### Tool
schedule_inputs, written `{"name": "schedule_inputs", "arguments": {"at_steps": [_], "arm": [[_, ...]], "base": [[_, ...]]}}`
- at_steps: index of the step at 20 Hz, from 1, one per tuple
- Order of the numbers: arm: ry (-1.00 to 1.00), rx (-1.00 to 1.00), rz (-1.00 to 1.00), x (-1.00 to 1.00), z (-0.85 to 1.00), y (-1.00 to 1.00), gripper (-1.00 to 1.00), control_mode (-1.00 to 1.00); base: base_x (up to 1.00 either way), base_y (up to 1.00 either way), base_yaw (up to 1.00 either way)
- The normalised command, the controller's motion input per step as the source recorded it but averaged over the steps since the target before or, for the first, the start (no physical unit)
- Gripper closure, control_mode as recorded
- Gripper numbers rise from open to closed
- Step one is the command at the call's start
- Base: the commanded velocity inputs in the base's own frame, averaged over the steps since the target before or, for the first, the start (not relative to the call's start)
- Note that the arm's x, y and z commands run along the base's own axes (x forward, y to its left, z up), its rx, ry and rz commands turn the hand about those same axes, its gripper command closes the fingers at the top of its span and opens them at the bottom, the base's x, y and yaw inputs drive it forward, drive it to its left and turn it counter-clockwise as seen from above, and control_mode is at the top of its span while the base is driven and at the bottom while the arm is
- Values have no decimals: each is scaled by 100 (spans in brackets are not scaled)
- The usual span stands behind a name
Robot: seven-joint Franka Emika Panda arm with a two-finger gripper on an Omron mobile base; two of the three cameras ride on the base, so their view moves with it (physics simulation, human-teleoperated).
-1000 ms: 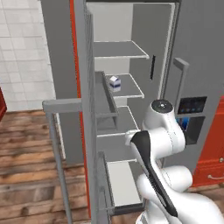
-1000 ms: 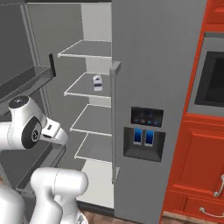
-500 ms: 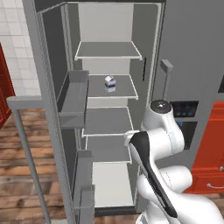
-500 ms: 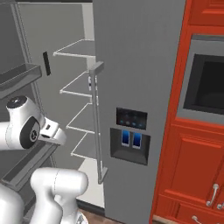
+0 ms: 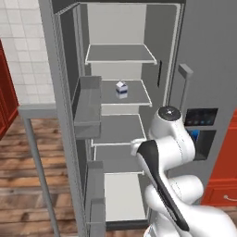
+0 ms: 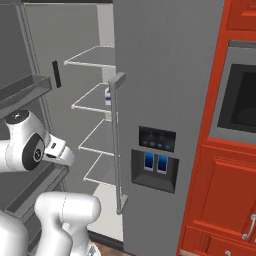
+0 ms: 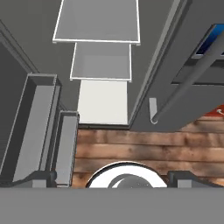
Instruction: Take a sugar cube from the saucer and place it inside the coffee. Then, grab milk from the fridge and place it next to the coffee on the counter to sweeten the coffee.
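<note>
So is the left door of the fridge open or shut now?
Open. The fridge door is swung out wide, so the shelves show, with the milk standing upright on the second one.

Rendered home kitchen: tall grey fridge (image 5: 185,69) open ahead of the hand, pale shelves and door bins, milk (image 5: 121,89) carton on a shelf, red cabinets (image 6: 220,200) and built-in oven (image 6: 242,100) beside it, white wall tiles (image 5: 23,51), wood plank floor (image 7: 144,148) below the hand.

The milk (image 5: 121,89), a small white-and-blue carton, stands upright on a middle shelf of the open grey fridge (image 5: 203,55).
</note>
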Motion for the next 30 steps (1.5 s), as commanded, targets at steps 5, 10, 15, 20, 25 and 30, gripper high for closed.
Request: {"name": "schedule_inputs", "arguments": {"at_steps": [5, 10, 15, 20, 25, 30], "arm": [[0, 0, 0, 0, 0, 0, -100, 100], [-16, 7, 0, 36, 0, 0, -100, -100], [-49, 12, 0, 78, 15, 1, -100, -100], [-42, 16, 0, 91, 24, 1, -100, -100], [-26, 6, 0, 77, 49, 0, -100, -100], [-3, -21, 0, 22, 82, 0, -100, -100]], "base": [[51, 3, -1], [21, -3, 0], [0, 0, 0], [0, 0, 0], [0, 0, 0], [0, 0, 0]]}}
